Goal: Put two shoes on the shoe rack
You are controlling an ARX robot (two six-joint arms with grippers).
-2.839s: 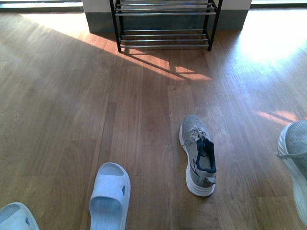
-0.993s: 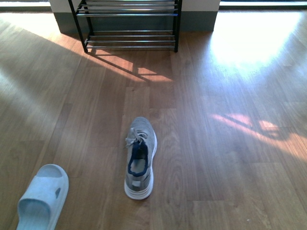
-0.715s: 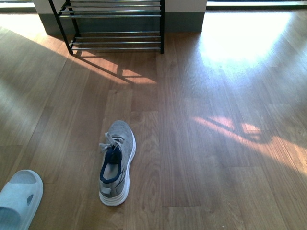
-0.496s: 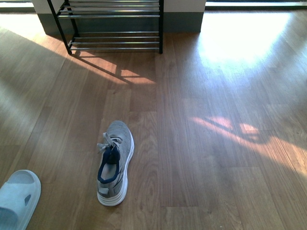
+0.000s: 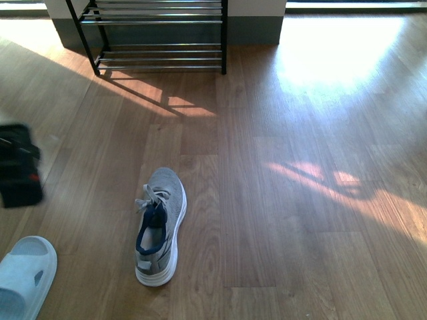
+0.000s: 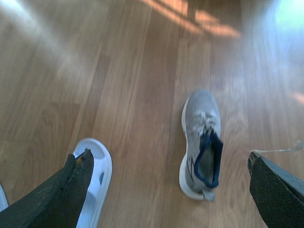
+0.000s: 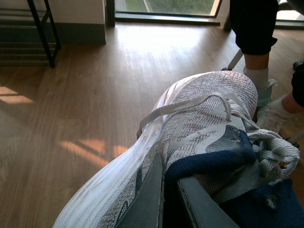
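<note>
A grey sneaker with white sole and navy lining lies on the wood floor, toe toward the shoe rack at the far left. It also shows in the left wrist view. A pale-blue slide lies at the near left, and shows in the left wrist view. My left gripper is open, high above the floor between slide and sneaker; it shows blurred at the left edge of the front view. My right gripper is shut on the collar of the other grey sneaker, held off the floor.
The rack's lower black frame and chrome bars stand against a grey-skirted wall; a corner also shows in the right wrist view. Bright sun patches lie on the floor. A person's legs and shoes stand near the window.
The view swung right, shifting the rack and floor sneaker leftward, then settled. The other sneaker left the front view. My left gripper has now come into the front view at its left edge.
</note>
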